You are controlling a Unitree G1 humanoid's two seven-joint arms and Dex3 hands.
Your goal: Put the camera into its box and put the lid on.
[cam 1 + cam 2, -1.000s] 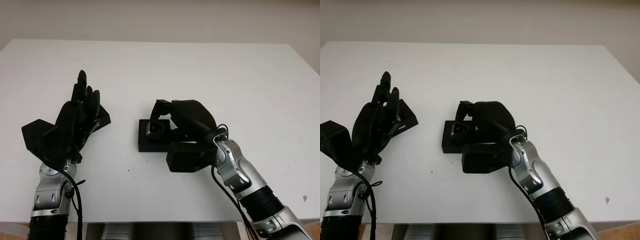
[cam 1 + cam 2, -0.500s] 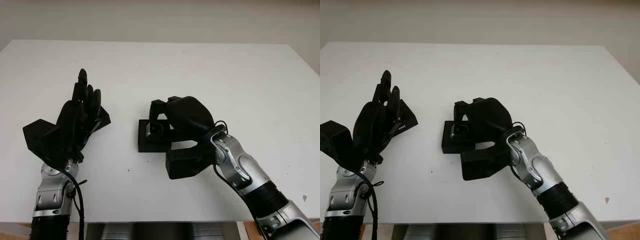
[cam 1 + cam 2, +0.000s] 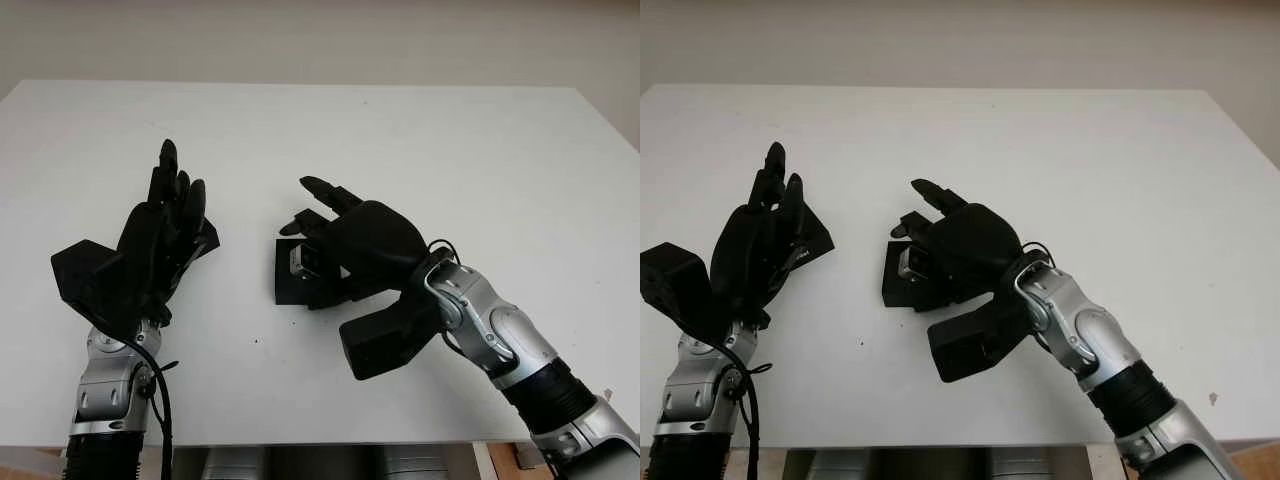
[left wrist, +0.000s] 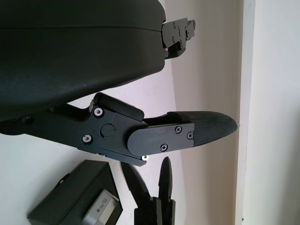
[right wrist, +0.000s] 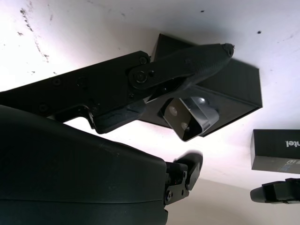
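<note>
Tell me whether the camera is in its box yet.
Not yet. The silver camera sticks up out of the black box on the table; the open right hand hovers above it, and the lid lies apart.

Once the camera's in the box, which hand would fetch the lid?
Probably the left hand: it is open and right beside the lid, while the right hand, also open, hovers over the camera and its box.
</note>
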